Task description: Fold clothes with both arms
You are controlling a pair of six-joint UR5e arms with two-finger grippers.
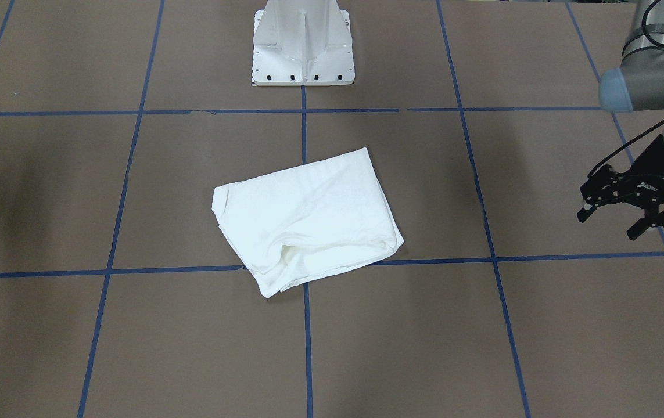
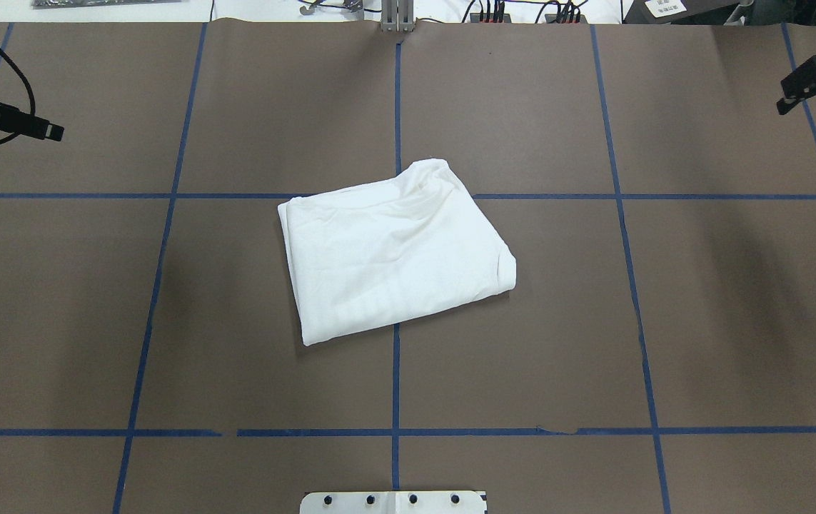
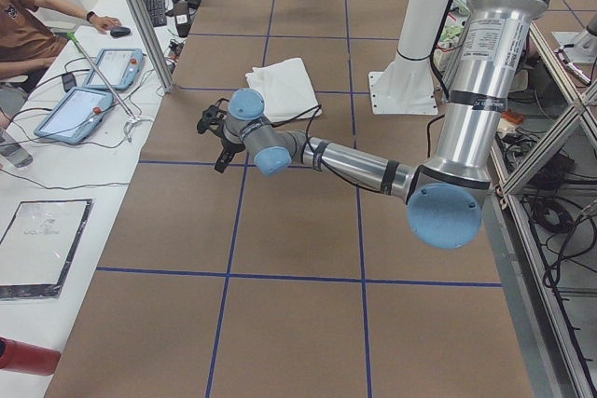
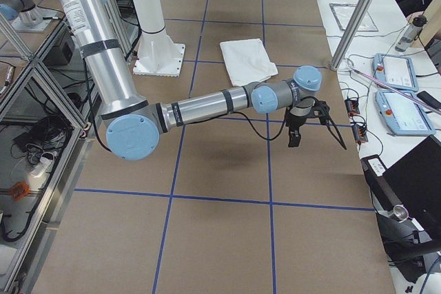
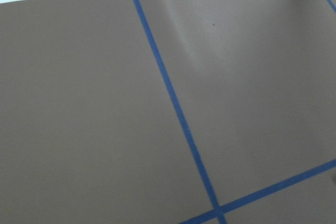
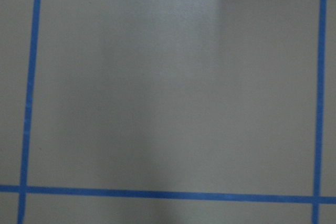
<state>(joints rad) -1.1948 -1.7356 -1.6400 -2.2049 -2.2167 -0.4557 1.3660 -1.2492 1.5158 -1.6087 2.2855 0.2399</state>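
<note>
The white T-shirt [image 1: 308, 220] lies folded into a rough rectangle at the table's middle, slightly askew; it also shows in the overhead view [image 2: 393, 250]. No printed text, collar or label shows. My left gripper [image 1: 609, 225] hovers open and empty far to the shirt's side, over bare table. In the overhead view only one of its fingertips [image 2: 51, 132] shows at the left edge. My right gripper [image 2: 811, 107] is open and empty at the far right edge, well away from the shirt. Both wrist views show mostly brown table and blue tape.
The white pedestal base [image 1: 302, 52] stands at the robot's side of the table. Blue tape lines [image 2: 396, 371] divide the brown surface into squares. A side table with tablets [image 3: 93, 90] and a seated person [image 3: 28, 25] lies past the far edge.
</note>
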